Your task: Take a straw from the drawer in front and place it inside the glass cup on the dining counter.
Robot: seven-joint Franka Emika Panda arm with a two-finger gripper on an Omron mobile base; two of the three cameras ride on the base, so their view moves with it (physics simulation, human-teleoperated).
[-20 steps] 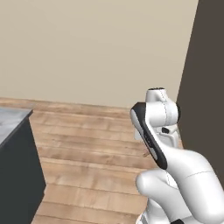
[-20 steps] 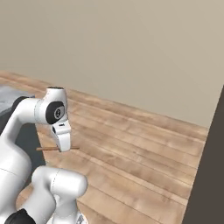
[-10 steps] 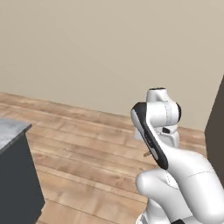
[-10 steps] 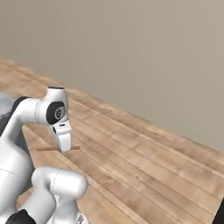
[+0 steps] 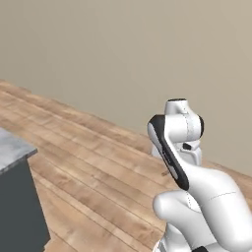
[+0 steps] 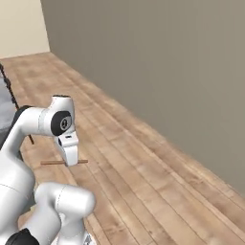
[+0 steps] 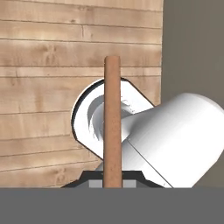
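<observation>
Jaws clamped on the straw (image 6: 63, 162), judging by how the brownish-orange stick sits crosswise under the gripper (image 6: 71, 160) in the right base view, level with the floor and poking out at 9 and 3 o'clock of the hand. Seen again in the hand view as a straight stick (image 7: 112, 122) running from 6 up to 12 o'clock, gripped near its middle, wooden floor (image 7: 52, 52) behind it. Step in hand, by judgement: carrying the straw across the room toward the glass cup while the base drives. Best done by keeping the grip firm and the arm tucked close, holding the straw level and free of the robot's own body, avoiding any quick wrist roll that could let so thin a stick slip or pivot. Worth turning the straw upright before reaching the cup, then lowering one end straight through the mouth rather than across the rim, since a light tumbler would tip easily. At 8 o'clock of the left base view, a corner of a marble worktop (image 5: 12, 147) on a dark base, nothing visible on that corner. Of containers, nothing to report.
</observation>
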